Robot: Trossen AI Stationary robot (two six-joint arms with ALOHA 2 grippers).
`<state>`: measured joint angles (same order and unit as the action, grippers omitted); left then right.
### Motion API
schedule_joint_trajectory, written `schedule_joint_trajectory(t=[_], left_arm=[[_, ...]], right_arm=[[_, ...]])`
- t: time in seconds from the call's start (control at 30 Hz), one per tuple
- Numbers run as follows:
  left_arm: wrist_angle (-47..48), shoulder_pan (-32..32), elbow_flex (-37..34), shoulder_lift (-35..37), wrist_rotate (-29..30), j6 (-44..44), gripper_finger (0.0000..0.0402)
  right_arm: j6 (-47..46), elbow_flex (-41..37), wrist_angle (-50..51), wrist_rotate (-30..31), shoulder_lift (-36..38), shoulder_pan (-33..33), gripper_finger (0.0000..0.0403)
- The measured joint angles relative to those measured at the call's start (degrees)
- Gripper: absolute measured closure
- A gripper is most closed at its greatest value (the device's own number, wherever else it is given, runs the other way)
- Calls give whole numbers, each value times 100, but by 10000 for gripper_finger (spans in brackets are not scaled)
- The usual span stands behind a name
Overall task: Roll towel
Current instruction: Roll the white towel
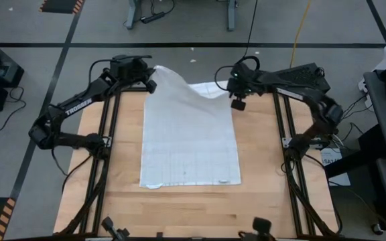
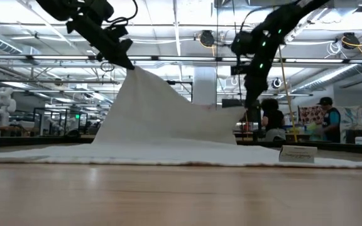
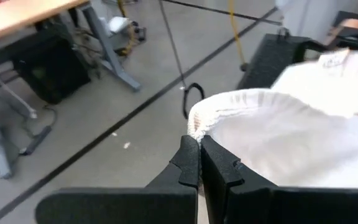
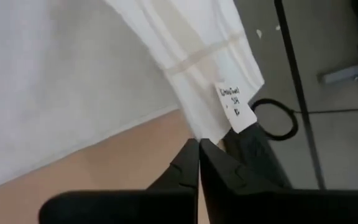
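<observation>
Towel (image 1: 189,137) (far corners lifted) in pincers

L claw (image 2: 126,61) lifts towel (image 2: 162,119) corner; R claw (image 2: 250,113) low

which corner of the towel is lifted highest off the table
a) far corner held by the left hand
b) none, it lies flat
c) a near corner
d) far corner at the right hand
a: in the low view the left hand holds the towel at its peak, well above the right hand.

Overhead, table-level, two wrist cameras
</observation>
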<state>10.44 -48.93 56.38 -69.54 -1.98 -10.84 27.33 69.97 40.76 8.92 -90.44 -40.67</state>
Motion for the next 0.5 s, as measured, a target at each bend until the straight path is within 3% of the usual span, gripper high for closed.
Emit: schedule_joint_trajectory(t=[0.5], left_arm=[[2576, 780, 0, 1237, -192, 154, 399]], right_arm=[[-1999, 0, 1278, -3, 1728, 1406, 403]])
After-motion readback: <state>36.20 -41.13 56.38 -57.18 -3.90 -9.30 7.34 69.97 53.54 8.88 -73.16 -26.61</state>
